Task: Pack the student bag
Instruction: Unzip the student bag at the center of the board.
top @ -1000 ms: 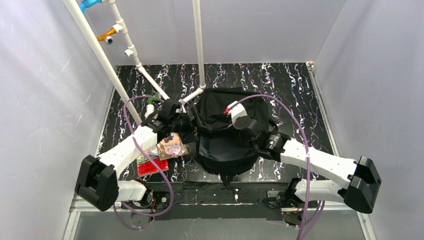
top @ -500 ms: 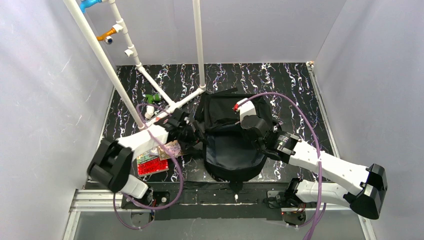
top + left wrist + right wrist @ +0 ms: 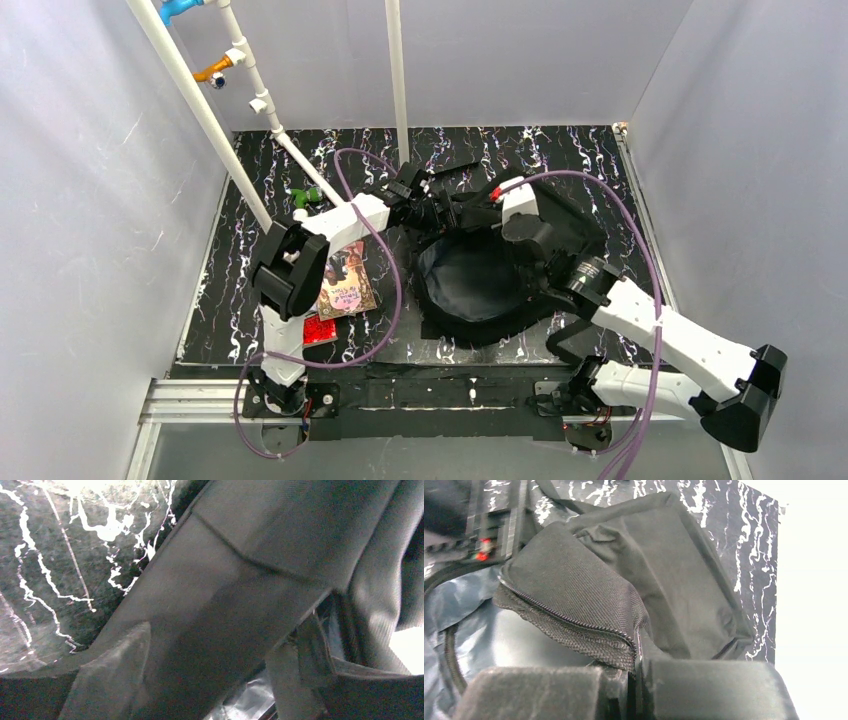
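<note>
Both arms (image 3: 345,218) show white shells, black joints, purple cables (image 3: 575,174); the right gripper (image 3: 634,680) has dark fuzzy jaws.

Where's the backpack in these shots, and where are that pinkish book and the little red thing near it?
student bag (image 3: 480,328), overhead view, on its near outer wall.
book (image 3: 350,285), overhead view, middle of its pinkish cover.
red packet (image 3: 320,329), overhead view, on its visible red face.

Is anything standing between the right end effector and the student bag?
Nothing visible does. The right end effector is shut on the zippered rim of the student bag, with the fabric pinched directly between its fingers.
</note>
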